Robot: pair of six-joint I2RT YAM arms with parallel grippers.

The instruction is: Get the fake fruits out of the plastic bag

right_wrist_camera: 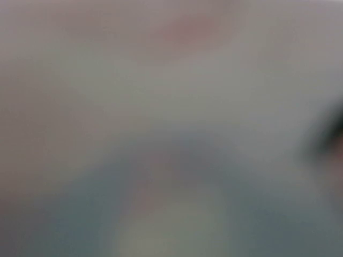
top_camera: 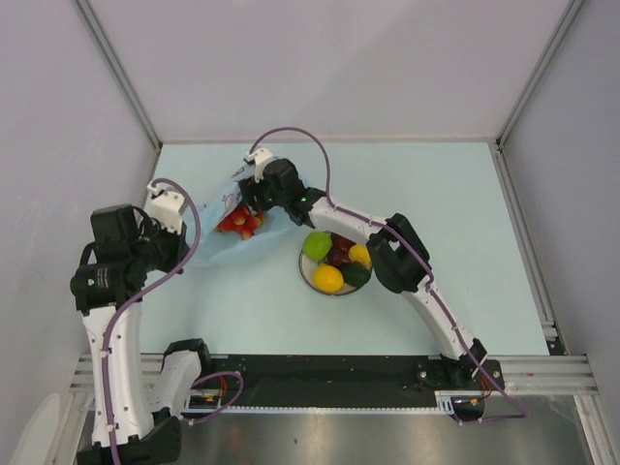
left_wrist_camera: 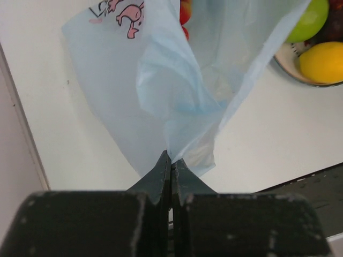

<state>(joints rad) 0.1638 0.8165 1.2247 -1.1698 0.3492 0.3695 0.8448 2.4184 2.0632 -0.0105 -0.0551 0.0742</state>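
Note:
The light-blue plastic bag (top_camera: pixel 215 249) lies left of the plate, and my left gripper (top_camera: pixel 197 254) is shut on its near corner; in the left wrist view the film (left_wrist_camera: pixel 161 91) rises from the closed tips of my left gripper (left_wrist_camera: pixel 171 160). A cluster of red berries (top_camera: pixel 240 222) sits in the bag's mouth, and it also shows in the left wrist view (left_wrist_camera: pixel 184 13). My right gripper (top_camera: pixel 250 205) reaches into that mouth at the berries; its jaws are hidden and its wrist view is pure blur. A green apple (top_camera: pixel 317 244), a yellow fruit (top_camera: pixel 327 279), an orange-yellow piece (top_camera: pixel 359 255) and a dark green one (top_camera: pixel 356 275) lie on the plate.
The round white plate (top_camera: pixel 304 269) stands right of the bag, under my right forearm; its rim (left_wrist_camera: pixel 286 69) shows in the left wrist view. Grey walls close the table on three sides. A black rail (top_camera: pixel 329 370) runs along the near edge.

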